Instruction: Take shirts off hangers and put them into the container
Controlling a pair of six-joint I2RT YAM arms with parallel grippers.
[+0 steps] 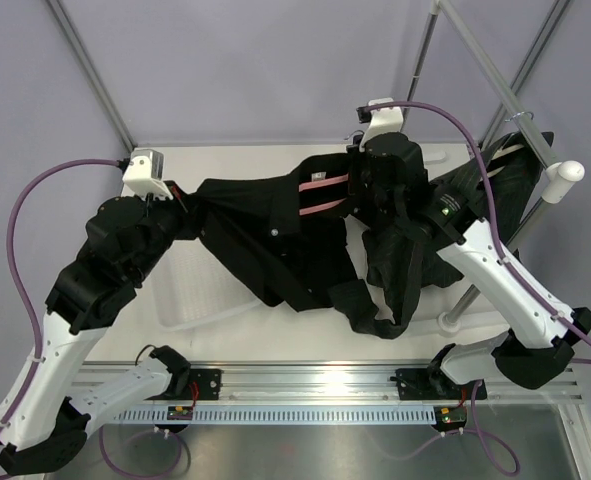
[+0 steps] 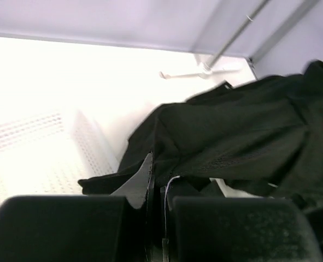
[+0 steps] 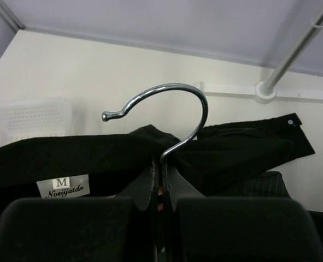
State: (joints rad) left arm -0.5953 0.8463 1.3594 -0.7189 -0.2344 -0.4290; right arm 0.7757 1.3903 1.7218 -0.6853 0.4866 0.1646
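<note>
A small white label point(image 3: 63, 186) sewn at the collar of the black shirt point(image 3: 68, 155) carries a boxed "M" with "Nosiyatdn" in script beneath it. In the top view the same label is too small to read.

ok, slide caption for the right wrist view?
Right gripper shut on the hanger at its hook base, black size-M shirt draped below, basket at far left.

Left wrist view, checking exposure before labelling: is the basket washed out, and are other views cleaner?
Left wrist: container blown out near white, perforations faint, black shirt soft. Right wrist: hanger hook and collar label sharp. Top external: evenly lit.
</note>
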